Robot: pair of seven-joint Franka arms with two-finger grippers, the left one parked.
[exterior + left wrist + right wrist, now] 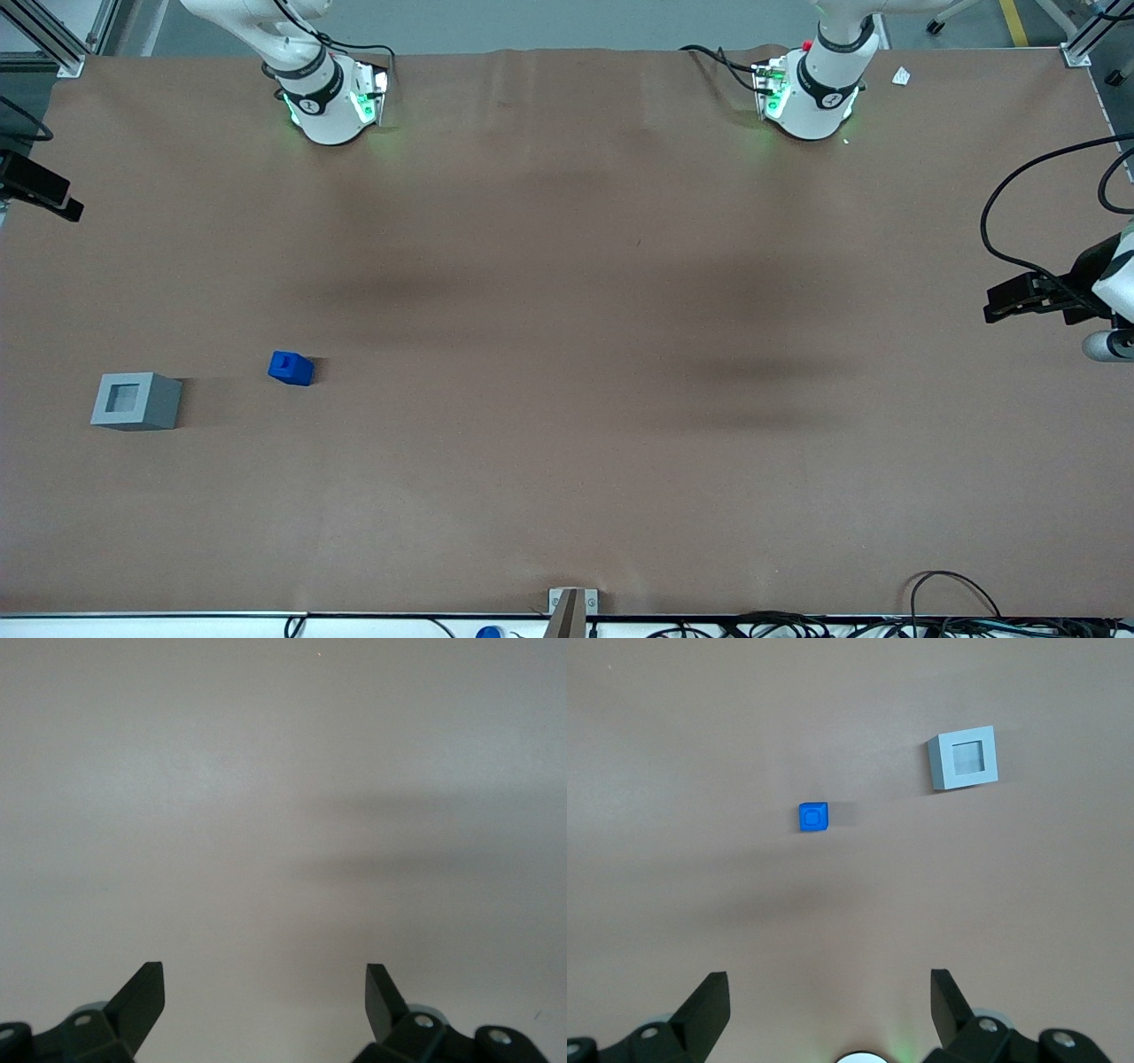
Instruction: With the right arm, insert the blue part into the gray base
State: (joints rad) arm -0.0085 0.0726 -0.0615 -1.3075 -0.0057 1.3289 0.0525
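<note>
The blue part [291, 368] sits upright on the worktop [567, 461], stub up, near the gray base [135, 400], whose socket faces up. The pincer [831, 992] hangs high above both, fingers apart.

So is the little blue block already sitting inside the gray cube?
No, the blue block rests on the table beside the gray cube, apart from it.
</note>
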